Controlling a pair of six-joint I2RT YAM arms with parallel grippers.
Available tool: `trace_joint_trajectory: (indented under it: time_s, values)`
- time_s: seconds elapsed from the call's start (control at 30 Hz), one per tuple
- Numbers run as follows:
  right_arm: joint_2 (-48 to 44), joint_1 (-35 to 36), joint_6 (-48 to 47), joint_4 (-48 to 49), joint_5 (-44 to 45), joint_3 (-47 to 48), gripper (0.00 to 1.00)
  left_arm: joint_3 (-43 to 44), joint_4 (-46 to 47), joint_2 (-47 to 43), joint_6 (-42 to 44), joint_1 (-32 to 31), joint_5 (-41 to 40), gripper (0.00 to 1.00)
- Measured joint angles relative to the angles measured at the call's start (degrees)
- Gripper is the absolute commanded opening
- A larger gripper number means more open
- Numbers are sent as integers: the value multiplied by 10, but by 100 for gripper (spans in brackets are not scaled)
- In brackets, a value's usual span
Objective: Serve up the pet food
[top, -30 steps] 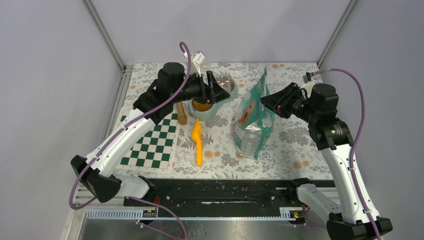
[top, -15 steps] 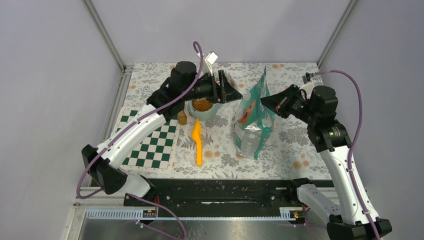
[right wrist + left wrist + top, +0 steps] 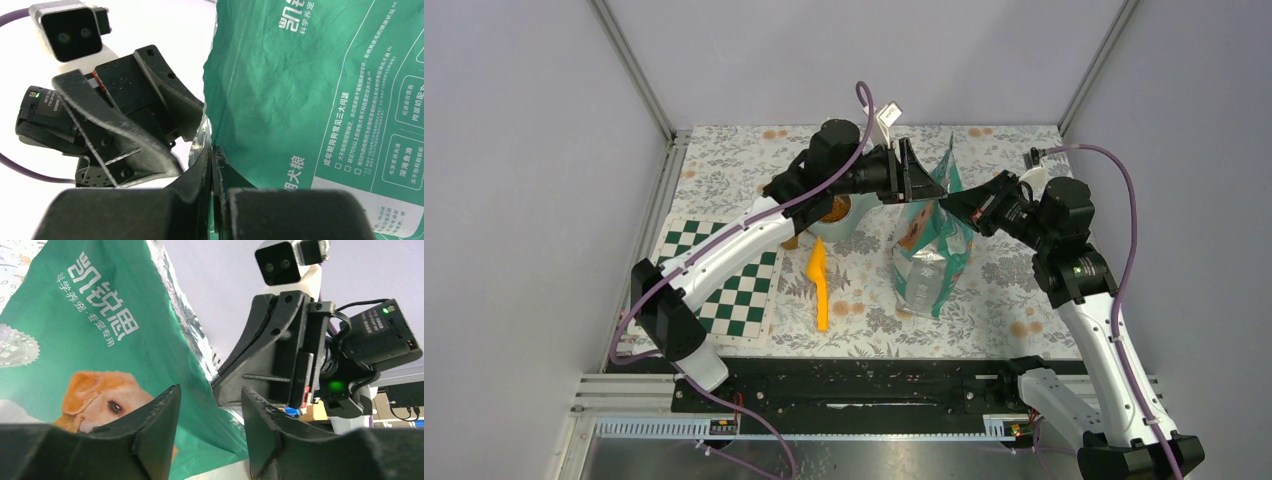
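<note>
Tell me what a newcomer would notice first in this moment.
The upright teal bag with a golden puppy stands right of centre. The right arm pinches its top edge with jaws shut, while the left arm reaches in opposite, jaws open. Left of the bag, an orange scoop lies on the floral cloth, on the near side of a bowl of pet food.

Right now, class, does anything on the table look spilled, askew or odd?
No spill shows: the kibble sits in the bowl. The bag stands upright, its top edge pinched in the right end effector. The scoop lies loose near the bowl.
</note>
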Motion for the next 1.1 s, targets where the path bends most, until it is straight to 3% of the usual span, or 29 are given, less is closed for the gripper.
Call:
trace_joint_trajectory:
  time_s: [0.23,0.37,0.67,0.73,0.87,1.0,1.1]
  values:
    - [-3,0,-9,-5,2,-1,0,20,-8,26,-6,-1,-1,25]
    - [-4,0,-28,-42,19,18,0,35,-31,26,13,-2,-14,0]
    - [3,3,-94,-151,68,87,0,80,-68,40,57,-12,-37,0]
    - [5,3,-103,-160,72,94,0,83,-72,43,65,-10,-43,8]
    - [13,3,-118,-177,78,107,0,89,-82,53,79,-7,-53,36]
    - [25,3,-129,-185,75,118,0,98,-92,68,82,-7,-58,52]
    - [28,3,-130,-181,66,118,2,98,-96,68,81,-7,-59,57]
